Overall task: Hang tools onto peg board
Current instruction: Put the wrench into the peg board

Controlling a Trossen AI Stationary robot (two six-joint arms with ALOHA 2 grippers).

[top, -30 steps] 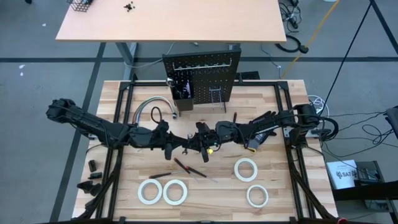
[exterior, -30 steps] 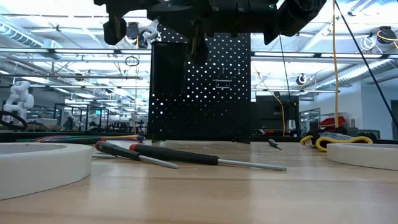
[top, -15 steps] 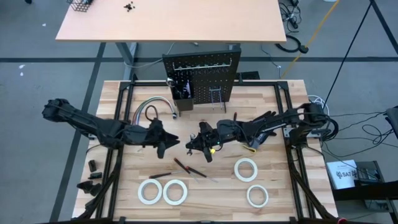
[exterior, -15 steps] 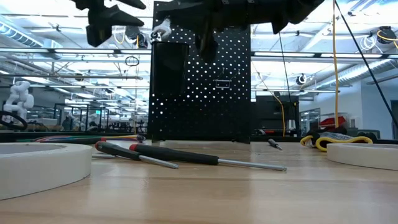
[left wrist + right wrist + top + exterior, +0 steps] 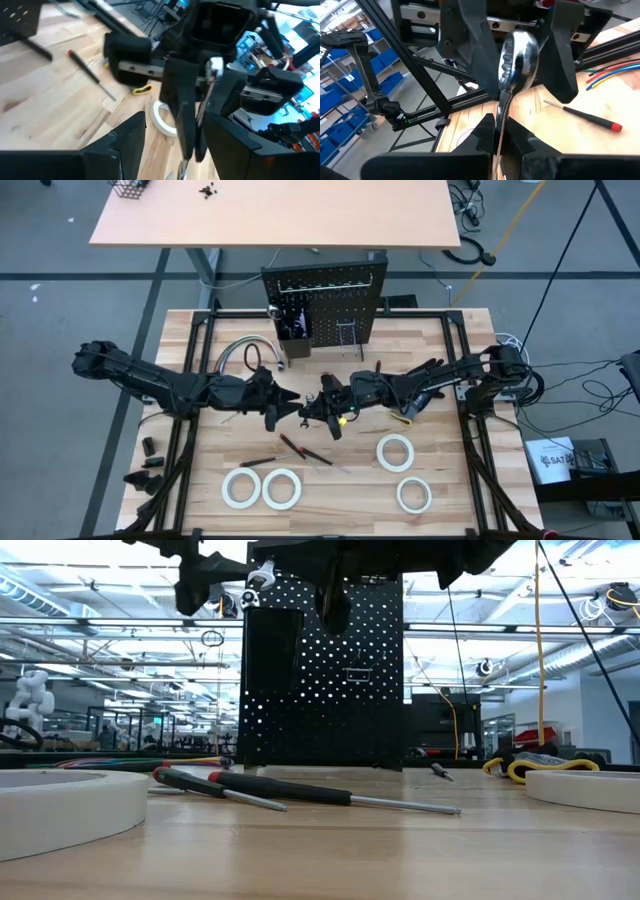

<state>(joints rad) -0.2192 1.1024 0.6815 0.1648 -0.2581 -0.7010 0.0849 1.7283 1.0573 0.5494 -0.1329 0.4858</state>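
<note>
Since the earlier frames the left gripper (image 5: 283, 407) has let go and come back up close, its fingertips now almost touching the right gripper's above the middle of the table (image 5: 440, 480); the left jaws are spread open and empty. A silver wrench (image 5: 516, 52) is held by the right jaws, which are closed on its shank, with its ring end standing up and away from the wrist toward the left gripper (in the left wrist view the same wrench (image 5: 208, 86) is seen as a thin upright bar with a round head). The peg board (image 5: 325, 308) stands upright at the far edge of the table, behind both grippers and a little nearer the right arm's side. The coming move is judged to turn on how the two grippers stand: the wrench's long axis runs roughly upright, and the open left jaws must be brought onto it to take it. Three screwdrivers (image 5: 300, 450) are left lying in front of the grippers, and four tape rolls (image 5: 396, 451) lie along the near part of the table, none yet hung.
</note>
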